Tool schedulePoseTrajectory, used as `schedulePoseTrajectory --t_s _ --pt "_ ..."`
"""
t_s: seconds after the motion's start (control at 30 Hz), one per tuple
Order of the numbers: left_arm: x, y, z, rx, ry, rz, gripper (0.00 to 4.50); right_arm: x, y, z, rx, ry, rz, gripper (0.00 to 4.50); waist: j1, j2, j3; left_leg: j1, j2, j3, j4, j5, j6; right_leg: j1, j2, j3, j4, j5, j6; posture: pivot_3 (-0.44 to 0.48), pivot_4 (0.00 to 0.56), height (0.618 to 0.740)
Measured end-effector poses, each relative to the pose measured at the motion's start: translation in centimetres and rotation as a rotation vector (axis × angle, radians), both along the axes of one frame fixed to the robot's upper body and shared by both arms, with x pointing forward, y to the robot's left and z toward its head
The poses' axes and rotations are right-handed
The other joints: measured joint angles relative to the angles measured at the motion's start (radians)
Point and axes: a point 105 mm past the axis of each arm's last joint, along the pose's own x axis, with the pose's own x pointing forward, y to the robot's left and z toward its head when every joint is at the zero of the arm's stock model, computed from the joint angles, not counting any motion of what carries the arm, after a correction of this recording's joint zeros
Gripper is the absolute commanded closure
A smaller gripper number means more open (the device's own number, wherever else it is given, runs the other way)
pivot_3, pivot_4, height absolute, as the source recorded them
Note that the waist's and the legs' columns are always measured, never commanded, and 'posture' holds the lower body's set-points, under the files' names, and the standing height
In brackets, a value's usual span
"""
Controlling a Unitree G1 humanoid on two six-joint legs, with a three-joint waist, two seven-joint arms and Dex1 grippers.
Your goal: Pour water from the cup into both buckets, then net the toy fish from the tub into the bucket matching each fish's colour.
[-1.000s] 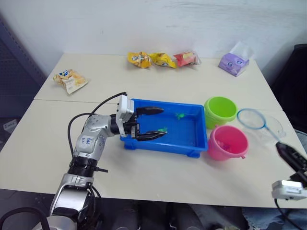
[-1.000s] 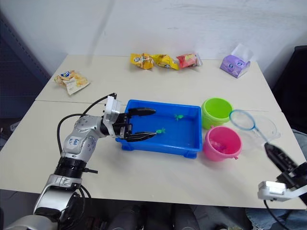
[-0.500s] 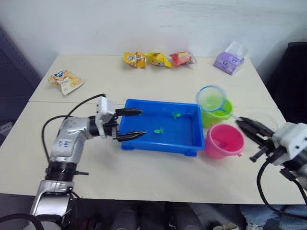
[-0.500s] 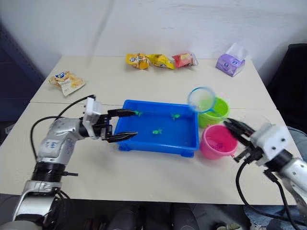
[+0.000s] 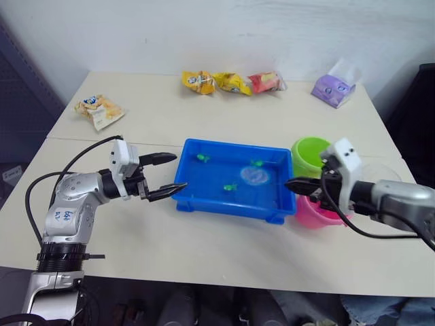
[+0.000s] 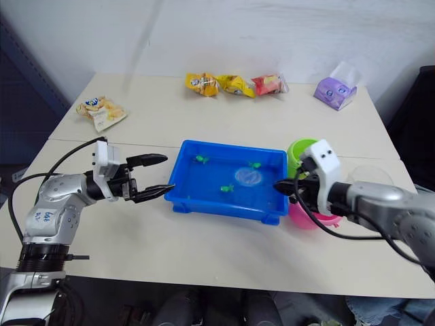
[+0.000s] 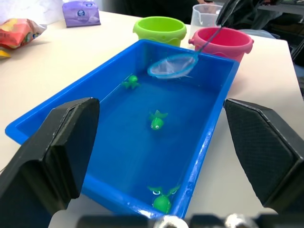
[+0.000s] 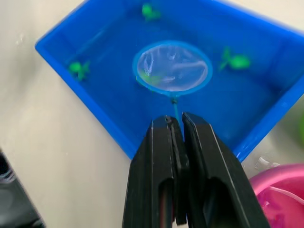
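tub: blue tray mid-table, water inside, long side toward robot
net: hoop down inside tub, nearer the bucket end, stick running back to R gripper
R gripper: fingers pinched tight on net stick, over tub's bucket-side rim
L gripper: fingers spread wide, holding nothing, just off tub's other end, tips close to the rim, contact unclear
fish count: 3 green fish in tub – one near far wall, one mid, one by the hoop; no. of pink ones cannot tell
buckets: 2 – green bucket farther, pink bucket nearer, touching or nearly so, both just beside tub end
cup: clear, behind the buckets on R side
L wrist view vs head: shows hoop slightly tilted w/ its mesh low over the water, also cup's printed scale; head views give whole table
R wrist view vs head: looks straight down thru mesh, a green shape under it; pink bucket's inside w/ pale streaks
other stuff: 4 snack packs – 3 in a row at far edge, 1 far-left; 1 purple tissue pack far-right
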Motion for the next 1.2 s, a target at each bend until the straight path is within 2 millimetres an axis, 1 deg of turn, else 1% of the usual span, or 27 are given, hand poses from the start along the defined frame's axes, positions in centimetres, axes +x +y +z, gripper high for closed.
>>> schedulePoseTrajectory --t_s 0.07,0.17,0.3,0.4,0.53,0.67,0.87,1.1,1.2 --pt "0.1 0.4 0.2 0.007 -0.004 0.008 0.01 0.8 0.3 -0.3 -0.028 0.062 0.005 4.5 0.0 0.0 0.0 -0.001 0.0 0.0 0.0 0.0 0.0 -0.001 0.0 0.0 0.0 0.0 0.0 0.0 0.15 0.74" --pt "-0.1 0.5 0.5 0.011 -0.006 -0.007 0.01 1.6 0.4 -1.0 -0.077 0.124 -0.013 4.5 0.001 0.0 0.0 -0.002 0.0 0.0 0.0 0.0 0.0 -0.001 0.0 0.0 -0.002 0.0 0.0 0.0 0.15 0.74" --pt "-0.2 0.7 0.5 0.02 0.003 -0.011 0.01 2.3 0.1 -1.9 -0.11 0.16 -0.054 4.5 0.005 0.0 0.0 -0.011 0.0 -0.002 0.002 0.0 0.001 -0.007 -0.001 -0.003 -0.002 0.001 0.001 0.0 0.15 0.74" --pt "-0.1 0.7 0.7 0.021 -0.002 -0.011 0.01 3.6 0.3 -2.4 -0.105 0.147 -0.105 4.5 0.003 0.0 0.0 -0.014 0.0 -0.001 0.005 -0.001 0.001 -0.009 0.0 -0.003 0.002 0.001 0.002 0.0 0.15 0.74" --pt "-0.1 0.7 0.6 0.02 -0.002 -0.012 0.01 4.8 -0.1 -2.8 -0.121 0.122 -0.172 4.5 0.001 0.0 0.0 -0.014 0.0 -0.001 0.005 -0.001 0.001 -0.01 0.0 -0.003 0.004 0.001 0.002 0.0 0.15 0.74" --pt "-0.1 0.8 0.6 0.021 -0.004 -0.015 0.01 5.4 -0.3 -2.4 -0.117 0.081 -0.207 4.5 0.002 0.0 0.0 -0.014 0.0 -0.001 0.005 -0.001 0.001 -0.011 0.0 -0.002 0.005 0.001 0.002 0.0 0.15 0.74" --pt "-0.2 0.6 0.3 -0.007 0.001 -0.016 0.01 5.4 0.2 -2.2 -0.1 0.009 -0.195 4.5 0.001 0.0 0.0 -0.014 0.0 0.0 0.005 -0.001 0.001 -0.011 0.0 -0.002 0.005 0.001 0.002 0.0 0.15 0.74" --pt "-0.3 0.7 0.0 -0.006 0.011 -0.015 0.01 4.3 0.7 -2.3 -0.1 -0.079 -0.131 4.5 0.002 0.0 0.0 -0.014 0.0 0.0 0.005 -0.001 0.002 -0.011 0.0 -0.002 0.005 0.001 0.002 0.0 0.15 0.74" --pt "-0.3 0.6 0.0 -0.004 0.003 -0.018 0.01 3.6 1.1 -1.8 -0.092 -0.118 -0.102 4.5 0.001 0.0 0.0 -0.014 0.0 -0.001 0.005 -0.001 0.002 -0.011 0.0 -0.002 0.005 0.001 0.002 0.0 0.15 0.74"
